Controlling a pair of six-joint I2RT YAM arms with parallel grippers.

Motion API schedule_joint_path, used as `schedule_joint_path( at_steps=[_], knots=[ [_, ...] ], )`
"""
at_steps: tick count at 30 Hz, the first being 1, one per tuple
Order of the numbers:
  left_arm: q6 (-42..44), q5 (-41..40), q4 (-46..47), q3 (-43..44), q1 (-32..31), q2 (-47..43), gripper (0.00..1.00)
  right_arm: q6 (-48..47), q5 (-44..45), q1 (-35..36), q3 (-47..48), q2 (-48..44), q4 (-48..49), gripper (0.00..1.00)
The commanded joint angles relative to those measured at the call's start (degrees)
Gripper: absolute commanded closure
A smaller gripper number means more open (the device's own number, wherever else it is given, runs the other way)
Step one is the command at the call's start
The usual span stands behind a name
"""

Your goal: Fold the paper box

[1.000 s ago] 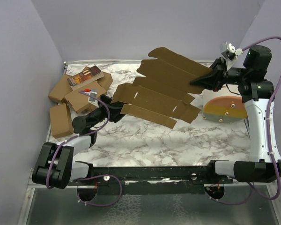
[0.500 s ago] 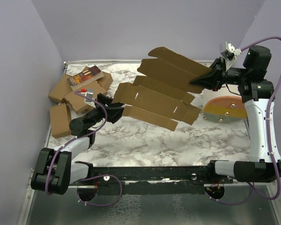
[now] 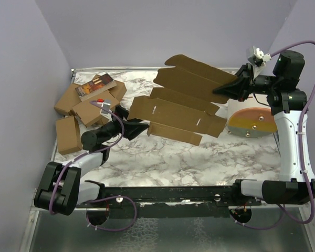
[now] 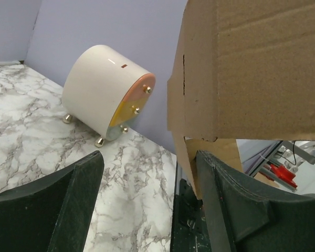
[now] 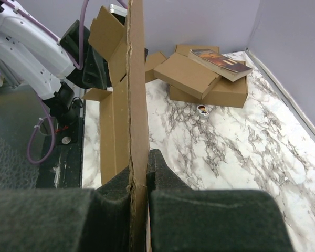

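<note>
right fingers [image 3: 226, 90] clamp the paper box [image 3: 178, 102] by its edge, aloft over the tabletop [image 3: 199, 157]; its long axis runs away toward the open left fingers [image 3: 132, 127], the far flap just inside their gap.

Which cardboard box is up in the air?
The flat, unfolded paper box, pinched at its edge by the right gripper. The folded cartons lie heaped at the left.
</note>
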Motion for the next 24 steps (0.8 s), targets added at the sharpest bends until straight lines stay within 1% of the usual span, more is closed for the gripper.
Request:
schedule_joint_path(
  at_steps=[1, 11, 18, 24],
  knots=[
    [-0.58, 2.10, 14.05, 1.50, -0.52, 1.53, 0.26, 1.82, -1.00, -0.33, -0.82, -0.28, 2.25, 0.99],
    [-1.42, 2.53, 14.04, 2.20, -2.34, 3.13, 0.26, 1.94, -0.45, -0.33, -1.22, -0.20, 2.78, 0.99],
    [-1.63, 2.08, 14.04, 2.34, -2.30, 4.66, 0.30, 2.20, -1.56, -0.33, -1.22, -0.46, 3.07, 0.99],
    [-2.85, -0.42, 14.03, 1.01, 0.89, 2.19, 0.28, 1.49, -0.27, -0.33, -1.17, -0.38, 2.60, 0.99]
  ],
)
